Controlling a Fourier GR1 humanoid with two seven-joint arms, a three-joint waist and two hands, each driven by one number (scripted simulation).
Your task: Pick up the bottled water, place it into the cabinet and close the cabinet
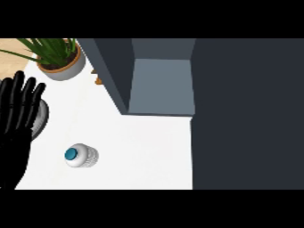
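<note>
The bottled water (pixel 81 155) stands upright on the white counter (pixel 147 147), seen from above as a white body with a teal cap. The cabinet (pixel 161 84) stands open at the counter's back, its grey-blue inside showing, and its dark door (pixel 256 116) fills the right side of the view. My left hand (pixel 9 129) is at the left edge, fingers straight and pointing up, resting open to the left of the bottle and apart from it. My right hand does not show.
A potted plant (pixel 59 60) in a grey pot stands at the back left of the counter. Behind my left hand the rim of a round grey object (pixel 43 116) shows. A small brown object (pixel 99 81) peeks out beside the cabinet's left wall.
</note>
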